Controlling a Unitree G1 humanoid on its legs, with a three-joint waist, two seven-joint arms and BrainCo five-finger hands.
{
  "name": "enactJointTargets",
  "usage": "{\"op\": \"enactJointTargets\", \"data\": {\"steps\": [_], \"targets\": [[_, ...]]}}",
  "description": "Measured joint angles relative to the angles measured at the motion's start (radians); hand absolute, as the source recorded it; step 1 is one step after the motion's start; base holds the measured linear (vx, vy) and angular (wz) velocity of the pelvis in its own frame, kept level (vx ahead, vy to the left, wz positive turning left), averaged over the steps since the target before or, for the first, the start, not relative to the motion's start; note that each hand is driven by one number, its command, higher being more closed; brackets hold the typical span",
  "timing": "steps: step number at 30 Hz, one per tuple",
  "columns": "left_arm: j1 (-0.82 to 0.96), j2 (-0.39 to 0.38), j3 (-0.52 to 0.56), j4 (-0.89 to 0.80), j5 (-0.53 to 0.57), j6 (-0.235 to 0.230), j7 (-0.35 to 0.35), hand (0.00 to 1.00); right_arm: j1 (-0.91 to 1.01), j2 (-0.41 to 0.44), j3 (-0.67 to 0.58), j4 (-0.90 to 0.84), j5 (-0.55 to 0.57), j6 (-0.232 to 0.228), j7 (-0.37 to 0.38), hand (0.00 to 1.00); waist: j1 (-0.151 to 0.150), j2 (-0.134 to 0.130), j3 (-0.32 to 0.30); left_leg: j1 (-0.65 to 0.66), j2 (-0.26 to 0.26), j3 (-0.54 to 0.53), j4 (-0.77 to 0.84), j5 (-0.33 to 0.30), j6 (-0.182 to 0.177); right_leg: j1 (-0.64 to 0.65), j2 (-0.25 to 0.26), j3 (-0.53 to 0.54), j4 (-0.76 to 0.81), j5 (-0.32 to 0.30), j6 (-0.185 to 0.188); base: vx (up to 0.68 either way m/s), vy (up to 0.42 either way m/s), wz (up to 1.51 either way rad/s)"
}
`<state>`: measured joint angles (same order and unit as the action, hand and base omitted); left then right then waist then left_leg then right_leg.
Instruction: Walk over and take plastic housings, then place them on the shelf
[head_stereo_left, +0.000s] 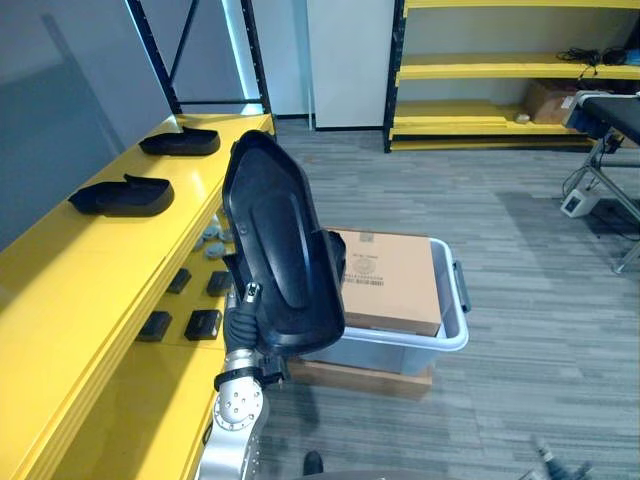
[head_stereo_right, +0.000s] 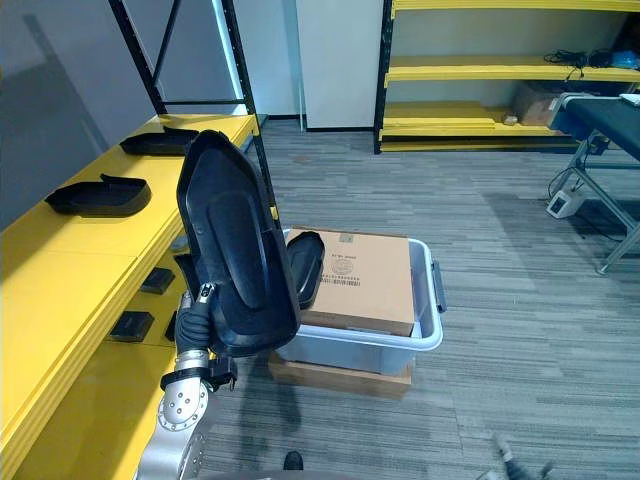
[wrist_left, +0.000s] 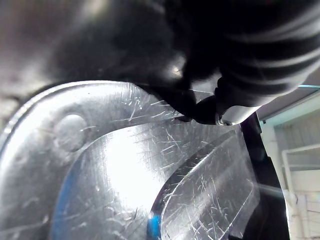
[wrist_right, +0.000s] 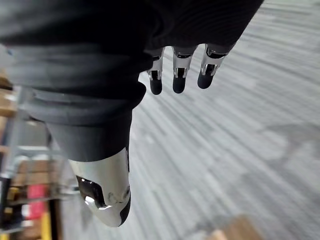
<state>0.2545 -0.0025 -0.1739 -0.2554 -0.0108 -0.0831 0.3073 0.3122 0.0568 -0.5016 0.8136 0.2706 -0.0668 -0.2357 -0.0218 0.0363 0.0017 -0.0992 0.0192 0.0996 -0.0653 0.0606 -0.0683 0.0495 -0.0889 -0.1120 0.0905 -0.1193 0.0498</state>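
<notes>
Yellow shelf (head_stereo_left: 60, 290) along frame left, two housings (head_stereo_left: 125, 195) lying flat. At centre my left hand (head_stereo_left: 243, 322) clamps a plastic housing (head_stereo_left: 280, 250) by its lower end, upright, probably to clear the shelf edge. My right hand (wrist_right: 177, 75) hangs slack-fingered and empty.

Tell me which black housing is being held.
The upright housing in the left hand; two housings lie on the yellow shelf, a fourth housing sits in the bin.

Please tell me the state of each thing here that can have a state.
Held housing: lifted upright in the air.
Left hand: shut on the held housing.
Right hand: open, empty, above the floor.
Shelf housings: lying flat on the yellow shelf.
Bin: no lid, holding a closed cardboard box.
</notes>
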Motion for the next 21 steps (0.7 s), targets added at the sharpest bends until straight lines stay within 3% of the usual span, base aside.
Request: {"op": "enactJointTargets", "data": {"steps": [1, 3, 5, 6, 7, 8, 9, 11, 12, 13, 14, 16, 18, 19, 20, 21], "targets": [[0.0, -0.007, -0.004, -0.002, 0.0, -0.001, 0.0, 1.0, 0.0, -0.002, 0.01, 0.007, -0.003, 0.003, 0.003, 0.0, 0.003, 0.006, 0.007, -0.019, 0.004, 0.001, 0.046, 0.001, 0.004, -0.001, 0.002, -0.014, 0.025, -0.014, 0.003, 0.01, 0.03, 0.66], [0.009, -0.025, -0.006, -0.027, 0.0, -0.002, 0.004, 1.0, 0.001, -0.004, 0.035, 0.007, -0.006, 0.006, 0.007, 0.0, 0.019, 0.017, 0.025, -0.065, 0.013, -0.044, 0.117, 0.052, 0.047, -0.004, 0.009, -0.059, 0.115, -0.061, 0.018, -0.03, -0.029, 0.84], [0.006, -0.026, -0.004, -0.059, -0.008, -0.003, 0.007, 1.0, -0.01, -0.008, 0.072, 0.006, -0.008, 0.005, 0.01, 0.0, 0.027, 0.013, 0.029, -0.106, -0.012, -0.067, 0.127, 0.039, 0.061, -0.016, -0.008, -0.143, 0.161, -0.08, 0.023, -0.02, -0.002, 1.32], [-0.01, -0.032, -0.008, -0.08, -0.018, -0.008, 0.014, 1.0, -0.017, -0.008, 0.077, 0.004, -0.012, 0.001, 0.014, 0.0, 0.031, -0.007, 0.043, -0.128, -0.016, -0.029, 0.13, -0.008, 0.083, -0.018, -0.038, -0.215, 0.162, -0.076, 0.02, -0.03, 0.049, 1.6], [-0.022, -0.033, -0.01, -0.088, -0.018, -0.017, 0.024, 1.0, -0.027, -0.007, 0.079, 0.008, -0.019, -0.001, 0.018, 0.0, 0.035, -0.024, 0.055, -0.146, -0.004, 0.06, 0.161, -0.047, 0.125, -0.019, -0.067, -0.272, 0.156, -0.077, 0.021, -0.04, 0.071, 2.03], [-0.035, -0.039, -0.017, -0.089, -0.018, -0.027, 0.031, 1.0, -0.05, -0.018, 0.081, 0.024, -0.029, -0.003, 0.017, 0.0, 0.04, -0.03, 0.067, -0.187, 0.049, 0.226, 0.268, -0.081, 0.167, -0.008, -0.094, -0.348, 0.161, -0.076, 0.022, -0.02, 0.1, 1.99], [-0.038, -0.043, -0.02, -0.089, -0.018, -0.03, 0.043, 1.0, -0.058, -0.031, 0.091, 0.027, -0.03, -0.002, 0.015, 0.0, 0.035, -0.029, 0.067, -0.195, 0.106, 0.368, 0.366, -0.101, 0.185, 0.005, -0.114, -0.414, 0.171, -0.072, 0.03, 0.02, 0.083, 1.76], [-0.045, -0.043, -0.033, -0.075, -0.018, -0.04, 0.048, 1.0, -0.059, -0.048, 0.117, 0.032, -0.037, -0.005, 0.017, 0.0, 0.03, -0.027, 0.067, -0.156, 0.171, 0.477, 0.44, -0.139, 0.16, 0.052, -0.137, -0.5, 0.171, -0.072, 0.047, 0.09, 0.115, 1.38], [-0.053, -0.043, -0.036, -0.064, -0.018, -0.046, 0.048, 1.0, -0.063, -0.053, 0.118, 0.037, -0.037, -0.005, 0.017, 0.0, 0.031, -0.025, 0.067, -0.14, 0.174, 0.476, 0.433, -0.167, 0.13, 0.065, -0.143, -0.52, 0.169, -0.074, 0.06, 0.17, 0.157, 1.29], [-0.084, -0.04, -0.05, -0.038, -0.018, -0.052, 0.048, 1.0, -0.088, -0.057, 0.117, 0.055, -0.038, -0.004, 0.016, 0.0, 0.035, -0.023, 0.073, -0.129, 0.124, 0.449, 0.409, -0.176, 0.134, 0.084, -0.169, -0.538, 0.164, -0.083, 0.079, 0.15, 0.193, 1.08], [-0.104, -0.026, -0.057, -0.017, -0.018, -0.053, 0.048, 1.0, -0.115, -0.065, 0.119, 0.074, -0.039, -0.004, 0.017, 0.0, 0.034, -0.04, 0.07, -0.137, 0.072, 0.433, 0.388, -0.188, 0.144, 0.088, -0.191, -0.539, 0.152, -0.098, 0.094, 0.14, 0.21, 0.96], [-0.118, -0.012, -0.058, 0.001, -0.018, -0.053, 0.046, 1.0, -0.156, -0.063, 0.122, 0.097, -0.053, -0.001, 0.02, 0.0, 0.035, -0.042, 0.074, -0.154, 0.029, 0.413, 0.398, -0.219, 0.169, 0.085, -0.224, -0.534, 0.181, -0.099, 0.106, 0.15, 0.263, 0.56], [-0.119, -0.013, -0.066, 0.021, -0.018, -0.048, 0.044, 1.0, -0.169, -0.062, 0.13, 0.104, -0.061, 0.005, 0.022, 0.0, 0.032, -0.031, 0.078, -0.139, -0.004, 0.374, 0.404, -0.243, 0.192, 0.046, -0.264, -0.471, 0.315, -0.079, 0.029, 0.17, 0.248, 0.49], [-0.119, -0.011, -0.072, 0.025, -0.018, -0.044, 0.045, 1.0, -0.167, -0.061, 0.145, 0.104, -0.065, 0.009, 0.022, 0.0, 0.02, -0.025, 0.088, -0.112, -0.01, 0.346, 0.4, -0.253, 0.188, 0.005, -0.242, -0.336, 0.404, -0.109, 0.002, 0.18, 0.174, 0.67], [-0.12, -0.007, -0.067, 0.026, -0.018, -0.044, 0.047, 1.0, -0.168, -0.059, 0.166, 0.103, -0.066, 0.009, 0.024, 0.0, 0.005, -0.024, 0.1, -0.073, -0.019, 0.316, 0.378, -0.253, 0.187, -0.038, -0.183, -0.196, 0.459, -0.143, 0.028, 0.18, 0.152, 0.67], [-0.12, -0.004, -0.067, 0.026, -0.018, -0.044, 0.048, 1.0, -0.167, -0.059, 0.168, 0.103, -0.066, 0.009, 0.024, 0.0, 0.002, -0.025, 0.1, -0.056, -0.023, 0.31, 0.366, -0.253, 0.187, -0.062, -0.158, -0.149, 0.472, -0.156, 0.034, 0.17, 0.117, 0.52]]}}
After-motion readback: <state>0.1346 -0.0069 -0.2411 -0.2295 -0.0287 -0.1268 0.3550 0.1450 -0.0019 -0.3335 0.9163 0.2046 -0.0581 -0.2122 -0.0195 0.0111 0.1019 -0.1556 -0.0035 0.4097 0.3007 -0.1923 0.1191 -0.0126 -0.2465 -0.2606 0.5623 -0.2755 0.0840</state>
